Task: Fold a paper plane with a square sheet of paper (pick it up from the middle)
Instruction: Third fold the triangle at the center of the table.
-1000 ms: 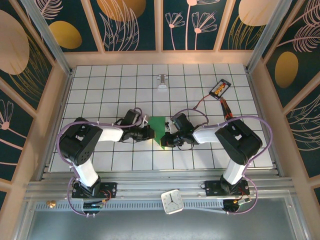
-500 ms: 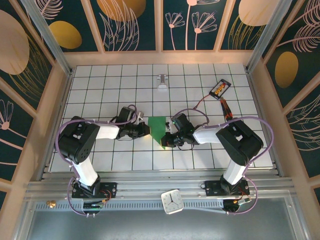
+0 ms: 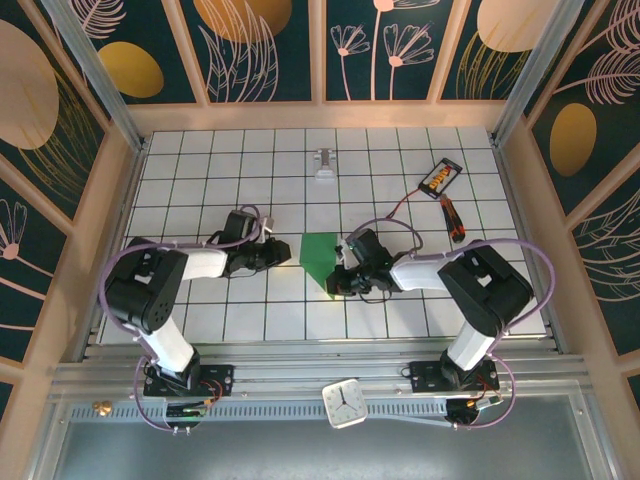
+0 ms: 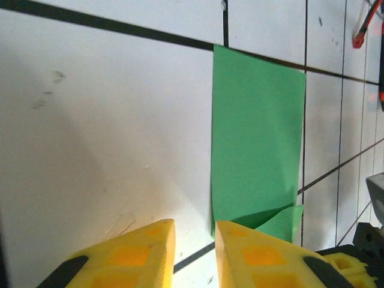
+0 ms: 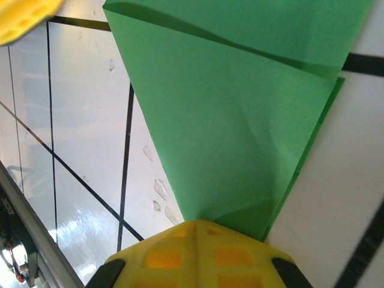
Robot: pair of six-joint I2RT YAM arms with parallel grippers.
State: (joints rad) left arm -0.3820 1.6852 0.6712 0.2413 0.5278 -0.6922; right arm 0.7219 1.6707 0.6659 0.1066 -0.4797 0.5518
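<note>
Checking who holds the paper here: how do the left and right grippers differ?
The left gripper stands slightly open and empty; the right gripper is shut on the pointed end of the green paper. The left sits by the paper's straight edge, the right at its tip. Both have yellow fingers.

Tight in the middle: the folded green paper (image 3: 320,256) lies between my left end effector (image 3: 287,252) and my right end effector (image 3: 334,284). The far left of the bench (image 3: 210,165) is open tile, easy passage. Mid-back sits a small grey part (image 3: 324,166). The right rear is crowded by the screwdriver (image 3: 453,218), the orange device (image 3: 440,177) and its cable.
</note>
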